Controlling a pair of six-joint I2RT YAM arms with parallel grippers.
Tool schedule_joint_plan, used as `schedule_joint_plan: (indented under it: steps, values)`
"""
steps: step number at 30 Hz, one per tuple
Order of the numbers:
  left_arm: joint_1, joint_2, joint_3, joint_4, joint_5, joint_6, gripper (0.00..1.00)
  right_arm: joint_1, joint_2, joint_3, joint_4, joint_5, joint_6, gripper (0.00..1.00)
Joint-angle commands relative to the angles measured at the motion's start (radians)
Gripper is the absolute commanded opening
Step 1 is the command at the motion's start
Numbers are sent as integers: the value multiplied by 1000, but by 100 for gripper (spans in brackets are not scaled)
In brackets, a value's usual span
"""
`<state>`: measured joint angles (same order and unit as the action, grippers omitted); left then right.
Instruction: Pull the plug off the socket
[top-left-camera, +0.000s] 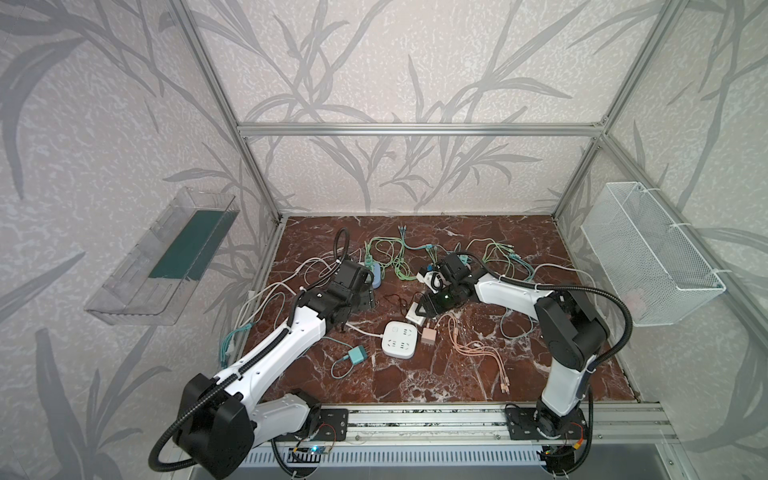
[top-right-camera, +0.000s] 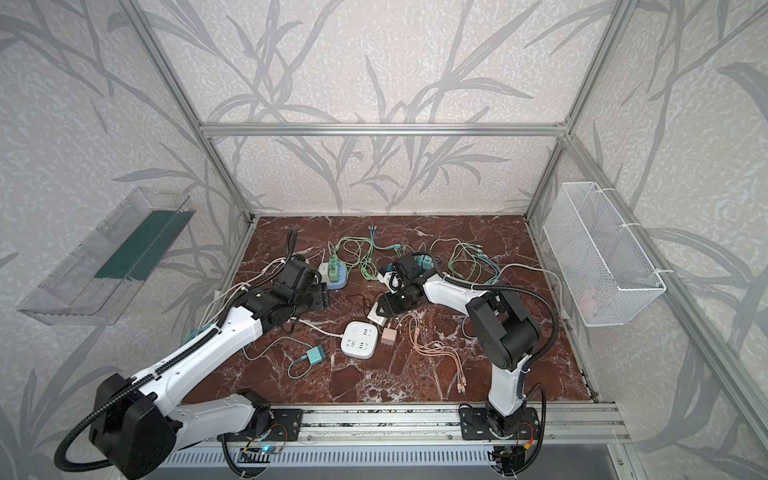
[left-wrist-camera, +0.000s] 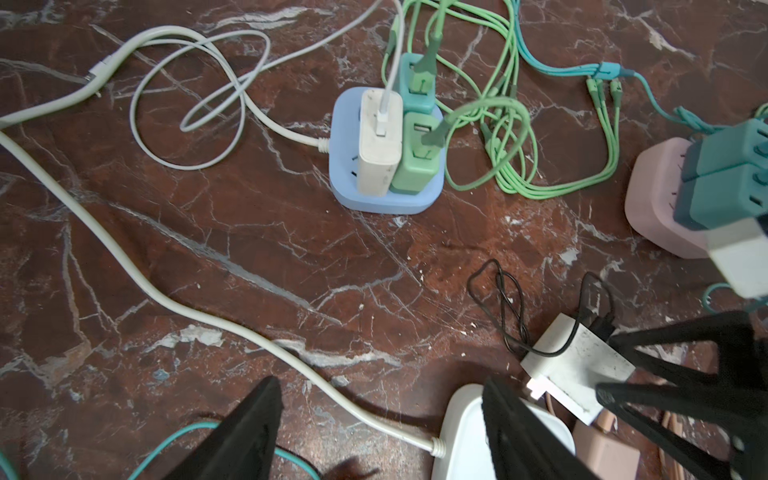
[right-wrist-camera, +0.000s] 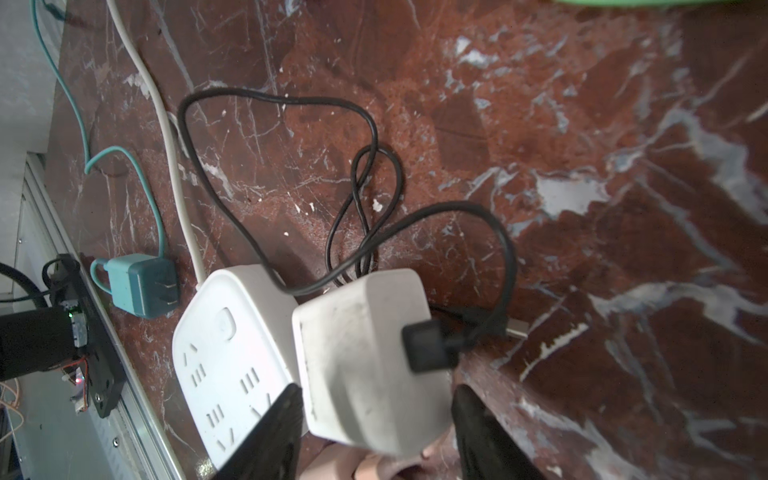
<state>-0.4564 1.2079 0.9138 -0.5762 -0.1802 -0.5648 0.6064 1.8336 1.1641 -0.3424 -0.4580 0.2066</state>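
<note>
The white socket lies flat in the middle of the marble table, and the holes that show in the right wrist view are empty. A white plug with a thin black cable sits tilted at the socket's far right corner, out of the holes. My right gripper is open with its fingers on either side of the plug, and a gap shows at one finger. In both top views it hovers just behind the socket. My left gripper is open and empty, left of the socket, over its white cord.
A pink plug lies right of the socket and a teal plug to its front left. Behind are a blue socket full of plugs, a pink socket, and tangled green, white and pink cables.
</note>
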Motion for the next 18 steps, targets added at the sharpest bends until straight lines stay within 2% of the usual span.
schedule_joint_plan:
  steps: [1,7,11,18]
  values:
    - [44,34,40,0,25,42,76,-4,-78,39,-60,56,2,61]
    - [107,141,98,17,72,76,71,-5,-121,90,-58,92,12,66]
    - [148,201,133,28,80,65,68,-3,-117,103,25,73,47,66]
    - [192,313,219,51,137,116,68,-2,-7,172,182,48,120,61]
